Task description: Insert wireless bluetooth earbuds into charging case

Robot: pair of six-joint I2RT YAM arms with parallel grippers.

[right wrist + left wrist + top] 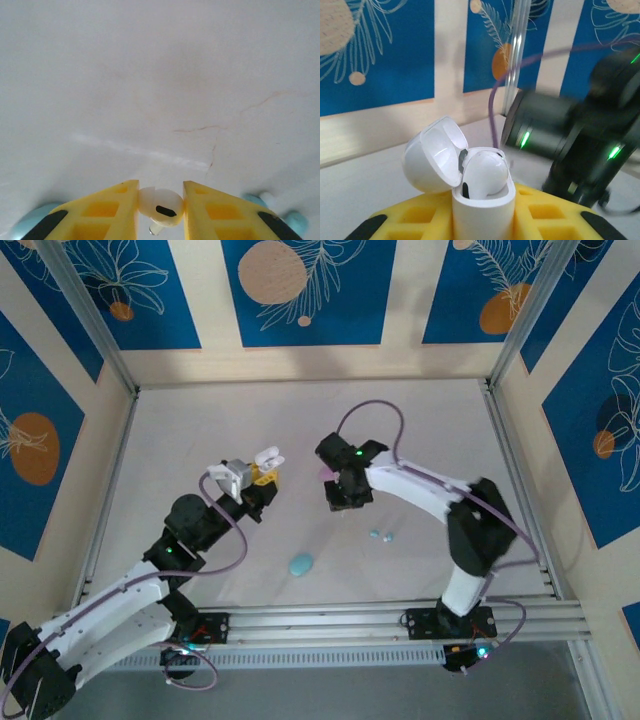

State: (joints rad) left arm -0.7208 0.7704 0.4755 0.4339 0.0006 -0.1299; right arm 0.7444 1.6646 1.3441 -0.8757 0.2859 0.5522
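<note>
My left gripper (pixel 258 478) is shut on a white charging case (pixel 482 215) and holds it upright between its yellow fingers (pixel 415 220). The case's lid (pixel 432 155) is flipped open to the left. One white earbud (pixel 485 172) sits in the case. My right gripper (pixel 160 200) is shut on a second white earbud (pixel 161 207), pinched between its yellow fingers (pixel 112 210) just above the table, stem pointing down. In the top view the right gripper (pixel 345 498) hangs a short way right of the held case (pixel 265 460).
Two cyan earbuds (pixel 381 534) lie on the table right of and nearer than the right gripper. A closed cyan case (pixel 301 564) rests near the front rail. A small pink item (pixel 325 472) lies by the right gripper. The right arm's dark body (pixel 570 130) looms close to the white case.
</note>
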